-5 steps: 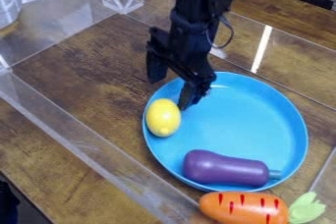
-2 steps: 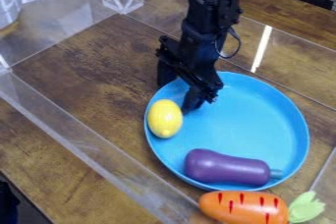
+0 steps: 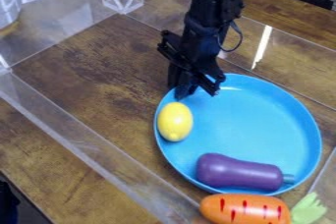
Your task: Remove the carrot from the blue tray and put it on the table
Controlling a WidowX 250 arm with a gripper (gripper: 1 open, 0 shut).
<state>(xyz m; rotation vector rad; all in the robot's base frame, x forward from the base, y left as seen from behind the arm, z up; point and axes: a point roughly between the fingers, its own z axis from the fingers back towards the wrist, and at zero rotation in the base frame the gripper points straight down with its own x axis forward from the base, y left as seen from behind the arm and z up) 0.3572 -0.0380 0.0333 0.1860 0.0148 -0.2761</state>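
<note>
Carrot [image 3: 245, 209] is way down at about 6 o'clock in the shot, lying on its side on the table [image 3: 92, 90] just outside the blue tray [image 3: 269, 120], its green top poking toward the bottom right corner. It sits right against the tray's near rim, maybe touching it, hard to tell. So going by how things lie, the carrot is off the tray and on the wood, which is basically what the task wants.

Gripper [image 3: 197, 83] is up at roughly 11 o'clock of the tray, pointing almost straight down at the far rim. Its fingers look pinched together, and I can't make out anything between them; whether the tips are clamped on the rim itself I honestly can't tell. It's well apart from the carrot either way.

My read: the job is at its tail end, or the arm is fiddling with the tray. If any move is left, it calls for lifting clear and not dragging the tray into the carrot.

Room-wise: the eggplant [image 3: 243, 173] lies inside the tray at about 5 o'clock, between gripper and carrot, and the yellow ball [image 3: 175, 121] sits at the tray's 9 o'clock. A clear acrylic wall [image 3: 79, 169] runs along the left and near side, so the carrot's corner is tight. Open wood is mostly toward 10 and 11 o'clock.
</note>
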